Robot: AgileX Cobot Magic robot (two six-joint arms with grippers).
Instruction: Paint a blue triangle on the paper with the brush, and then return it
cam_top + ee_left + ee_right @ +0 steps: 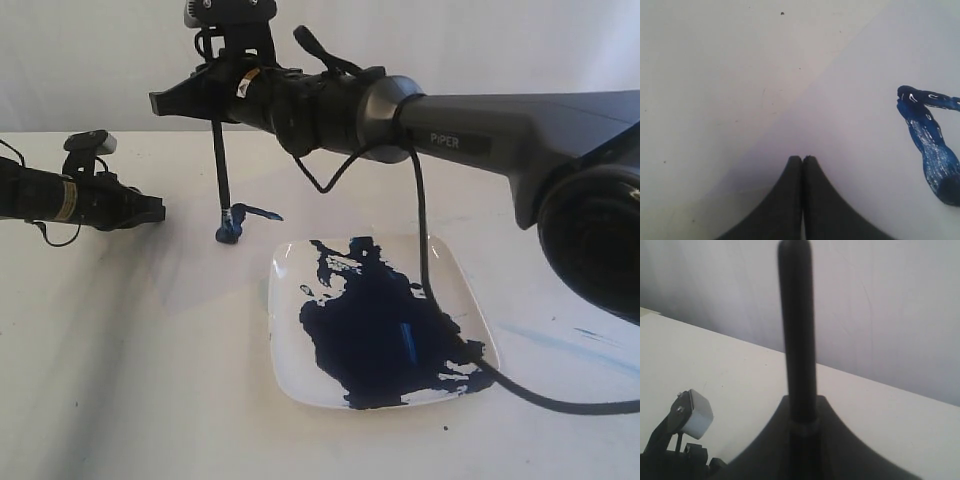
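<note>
White counter (120, 380) fills the scene. Right arm (520, 130) reaches in from the right, across the middle to the far left side. A black cable (425, 250) hangs off it and drapes over the plate.

White square plate (285, 300) sits right of centre, with most of its inside covered in dark blue paint (375, 330).

Paper (855, 125) lies flat on the counter, just beside the plate on its left. It is pale and hard to make out in the exterior view; its edge runs diagonally in the left wrist view.

Left arm (60, 195) is at the left edge, low over the counter.

Right tool (190, 100) is clamped on the brush (220, 165) by the handle. Brush is upright, handle end sticking up past the fingers in the right wrist view, tip down on the paper.

Left tool (802, 160) is closed, fingertips pressed together, nothing between them. It hovers near the paper edge, apart from the paint mark.

Unfinished triangle is on the paper, between the left tool and the plate. It is only two joined dark blue strokes with wet streaks and a blobby corner. The brush tip meets that blobby corner.

Pale blue streaks (570, 340) are on the counter to the right of the plate.
</note>
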